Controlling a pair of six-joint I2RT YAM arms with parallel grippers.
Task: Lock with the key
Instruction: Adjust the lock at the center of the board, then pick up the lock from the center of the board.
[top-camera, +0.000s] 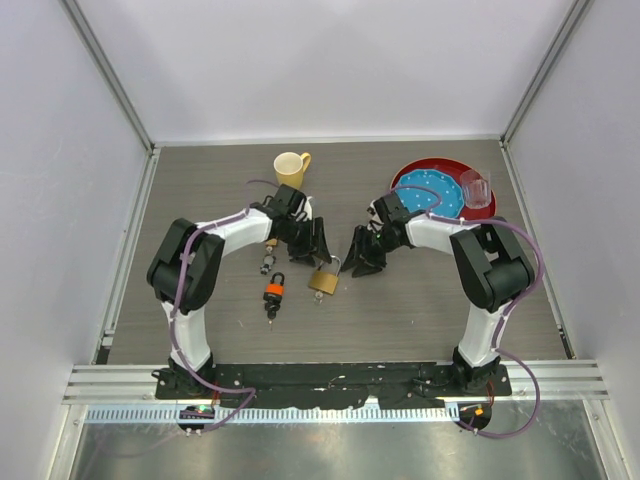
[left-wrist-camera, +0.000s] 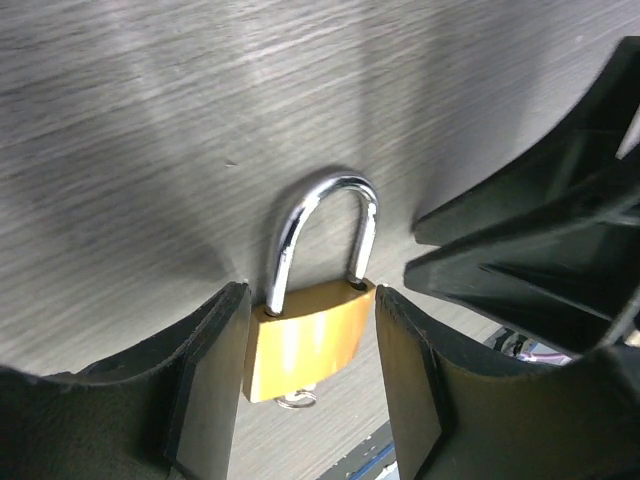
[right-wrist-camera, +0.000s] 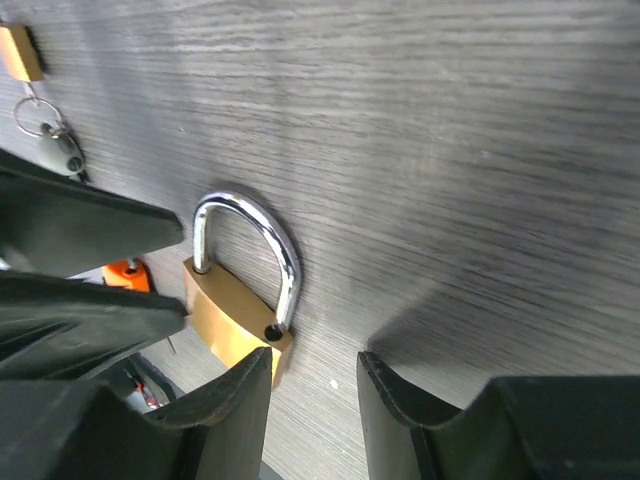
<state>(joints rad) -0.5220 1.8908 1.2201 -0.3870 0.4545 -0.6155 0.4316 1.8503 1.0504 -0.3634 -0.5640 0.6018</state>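
Left wrist shows left pincer (left-wrist-camera: 312, 300) closing on brass padlock (left-wrist-camera: 305, 345).

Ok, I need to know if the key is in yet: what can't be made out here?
Brass padlock keyhole: left wrist view, faces away; only a wire ring shows below.
Left gripper grip: it flanks the body, contact unclear.
Padlock base: right wrist view, behind a finger of the right gripper.
Top view: its detail too small.

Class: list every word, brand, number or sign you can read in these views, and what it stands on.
No text can be read.
The brass padlock shows a bare face in both wrist views.
The orange padlock and yellow mug are too small in the top view to tell.
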